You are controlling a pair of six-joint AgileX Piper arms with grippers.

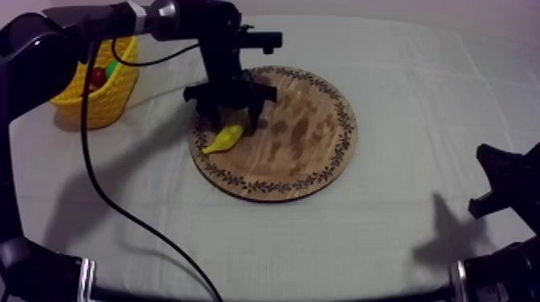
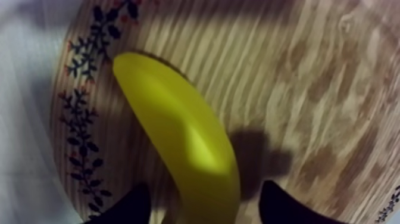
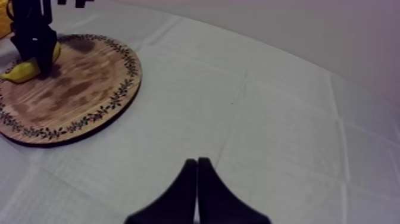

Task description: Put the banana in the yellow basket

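Note:
The yellow banana (image 1: 223, 139) lies on the left part of the round wooden board (image 1: 305, 136), close to its patterned rim. My left gripper (image 1: 235, 123) reaches straight down over the banana's upper end. In the left wrist view its black fingers (image 2: 128, 208) stand apart, one on each side of the banana (image 2: 178, 131), with a small gap at both sides, so my left gripper (image 2: 205, 190) is open. My right gripper (image 3: 197, 179) is shut on nothing, low at the table's right side (image 1: 502, 181). From there the board (image 3: 77, 95) and banana (image 3: 24, 70) show far off.
The yellow basket (image 1: 100, 100) stands at the back left of the table, left of the board. A small red fruit (image 1: 98, 76) and something green lie in it. Grey-white cloth covers the table between the board and my right arm.

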